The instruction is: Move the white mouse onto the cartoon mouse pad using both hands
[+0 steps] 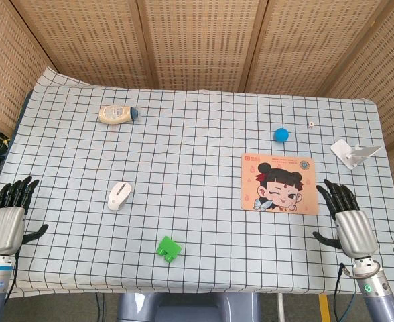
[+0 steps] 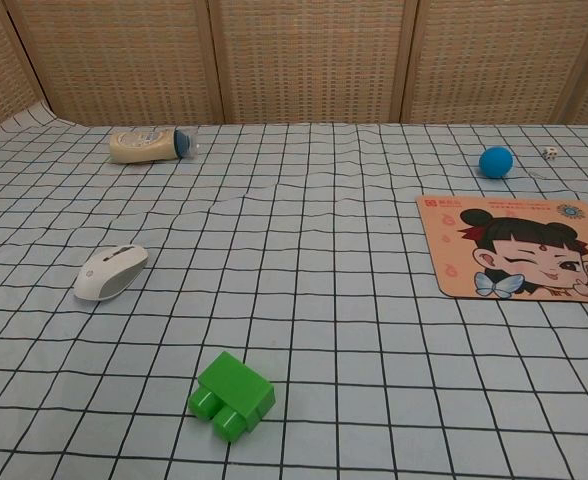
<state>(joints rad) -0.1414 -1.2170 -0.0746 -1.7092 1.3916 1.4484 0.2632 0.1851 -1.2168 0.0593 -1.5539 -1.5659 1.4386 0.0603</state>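
Observation:
The white mouse [image 1: 119, 195] [image 2: 111, 271] lies on the checked cloth, left of centre. The cartoon mouse pad [image 1: 279, 182] [image 2: 519, 246], orange with a winking girl's face, lies flat at the right with nothing on it. My left hand [image 1: 9, 215] hovers at the table's left front edge, fingers spread and holding nothing, well left of the mouse. At the right front edge my right hand [image 1: 346, 217] is likewise spread and empty, just right of the pad. Neither hand shows in the chest view.
A green brick [image 1: 169, 249] [image 2: 231, 396] sits near the front, between mouse and pad. A cream bottle [image 1: 118, 115] [image 2: 150, 144] lies on its side at the back left. A blue ball [image 1: 281, 134] [image 2: 495, 161], a small die [image 1: 311, 124] and a white stand [image 1: 354, 152] are at the back right.

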